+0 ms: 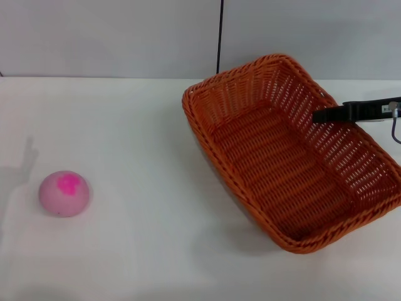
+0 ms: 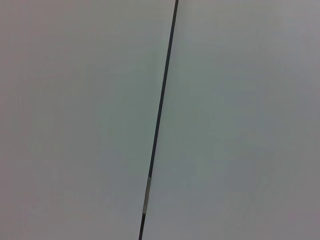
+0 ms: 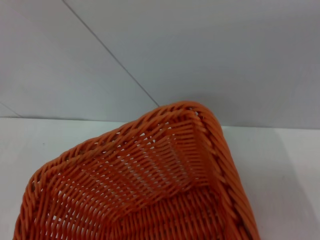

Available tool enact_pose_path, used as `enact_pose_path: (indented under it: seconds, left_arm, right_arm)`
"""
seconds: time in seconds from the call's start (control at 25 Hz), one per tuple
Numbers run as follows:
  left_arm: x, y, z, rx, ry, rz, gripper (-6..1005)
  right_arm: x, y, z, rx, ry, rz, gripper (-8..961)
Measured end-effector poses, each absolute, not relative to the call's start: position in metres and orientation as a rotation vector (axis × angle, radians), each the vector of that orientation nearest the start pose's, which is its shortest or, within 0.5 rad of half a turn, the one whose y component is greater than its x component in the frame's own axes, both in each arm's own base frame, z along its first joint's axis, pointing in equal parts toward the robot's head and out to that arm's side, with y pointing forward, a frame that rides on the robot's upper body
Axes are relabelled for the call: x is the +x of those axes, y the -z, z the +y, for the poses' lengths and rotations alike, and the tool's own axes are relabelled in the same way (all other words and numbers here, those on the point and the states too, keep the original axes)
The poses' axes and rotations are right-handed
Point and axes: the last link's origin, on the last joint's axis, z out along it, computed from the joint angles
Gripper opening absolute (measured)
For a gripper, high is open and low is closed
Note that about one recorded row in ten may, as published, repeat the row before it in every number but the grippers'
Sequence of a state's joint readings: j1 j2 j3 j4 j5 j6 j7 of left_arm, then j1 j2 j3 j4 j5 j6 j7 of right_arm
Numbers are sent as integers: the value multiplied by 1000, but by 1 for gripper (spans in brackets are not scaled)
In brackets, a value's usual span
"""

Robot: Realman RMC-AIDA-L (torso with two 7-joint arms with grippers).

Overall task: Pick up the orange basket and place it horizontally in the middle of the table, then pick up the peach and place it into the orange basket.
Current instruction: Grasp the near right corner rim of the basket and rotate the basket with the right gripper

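Your head view gave you the whole layout. Nearest you, on your left side of the table (image 1: 144,188), the peach (image 1: 64,193) sat alone: small, round, pale pink, matte, with a bright magenta blotch on top. It lay well apart from everything else.

Farther back and to your right sat the orange basket (image 1: 282,157): rectangular, orange-brown woven wicker, sloping openwork sides, braided rim, tight-woven floor. It lay diagonal, one corner pointing toward the back wall, nothing inside it.

The right gripper (image 1: 329,115) came in from the right edge as a slim black finger, at the basket's right-hand long side, tip over the inner wall. You couldn't tell from any view how wide that claw was or whether it held the rim.

Your right wrist view showed only what the head view couldn't: a close look at one basket corner (image 3: 195,112), the braid curving round, the gaps in the side weave, the white table and grey wall behind. No fingers in it.

Your left wrist view showed only a plain grey wall with a thin dark seam (image 2: 160,120). The left gripper appeared nowhere.
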State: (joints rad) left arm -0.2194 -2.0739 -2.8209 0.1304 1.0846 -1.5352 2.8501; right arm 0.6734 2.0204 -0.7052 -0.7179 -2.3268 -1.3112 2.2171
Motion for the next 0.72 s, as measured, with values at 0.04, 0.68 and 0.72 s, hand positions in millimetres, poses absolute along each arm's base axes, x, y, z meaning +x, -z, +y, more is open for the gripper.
enact_pose_path:
  seconds: [0.04, 0.68, 0.72]
  left_arm:
    - [-378, -7, 220, -1389, 793, -641, 805]
    - [-375, -13, 219, -1380, 815, -600, 801]
    - [-375, -14, 217, -1378, 816, -597, 800]
  right_arm:
    - [272, -24, 391, -2346, -312, 1459, 456]
    - [255, -45, 390, -2499, -295, 1238, 159]
    - [251, -49, 390, -2520, -290, 1197, 159]
